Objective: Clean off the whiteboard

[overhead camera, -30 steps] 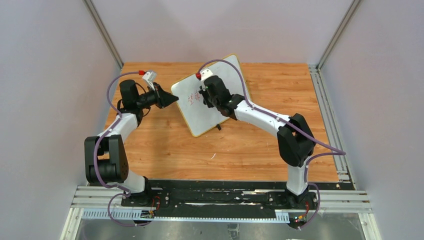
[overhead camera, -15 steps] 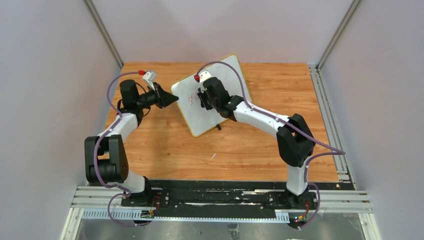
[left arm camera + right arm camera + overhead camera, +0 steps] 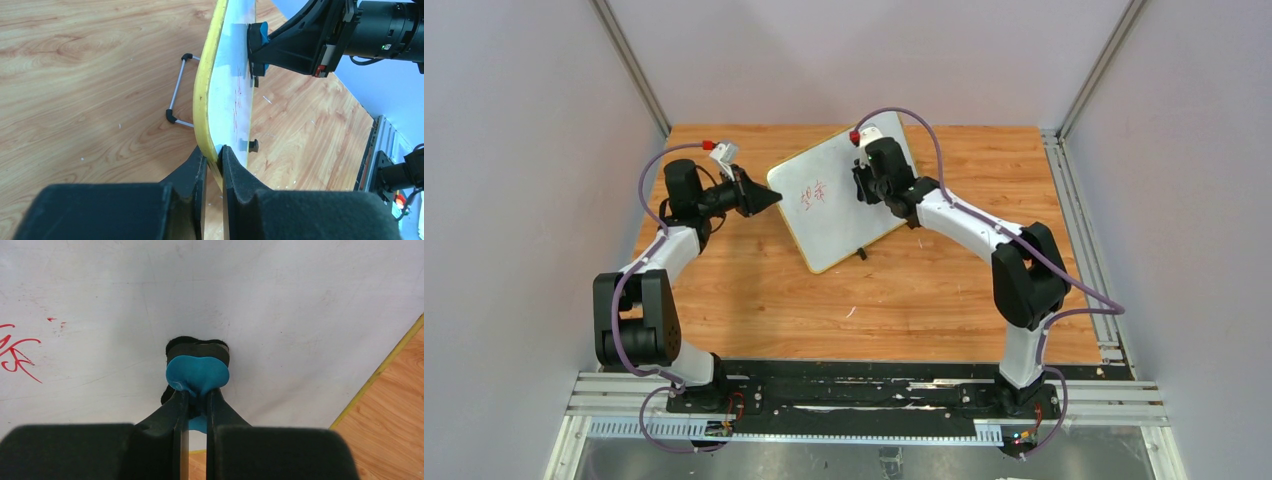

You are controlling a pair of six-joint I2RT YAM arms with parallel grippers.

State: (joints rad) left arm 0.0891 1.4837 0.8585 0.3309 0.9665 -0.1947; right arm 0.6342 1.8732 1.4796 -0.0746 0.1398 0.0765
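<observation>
The whiteboard, white with a thin yellow frame, stands tilted on the wooden table. Red writing remains on its left half. My left gripper is shut on the board's left corner; in the left wrist view its fingers pinch the yellow frame. My right gripper is shut on a blue eraser, whose black felt presses against the board's surface, to the right of the red writing. The eraser also shows from the side.
A wire stand props the board from behind, and a black foot sticks out of its lower edge. Grey walls enclose the wooden table. A metal rail runs along the right edge.
My right gripper has slid the eraser away from the red writing toward the board's far right part. The writing shows uncovered again. The left arm has not moved.
</observation>
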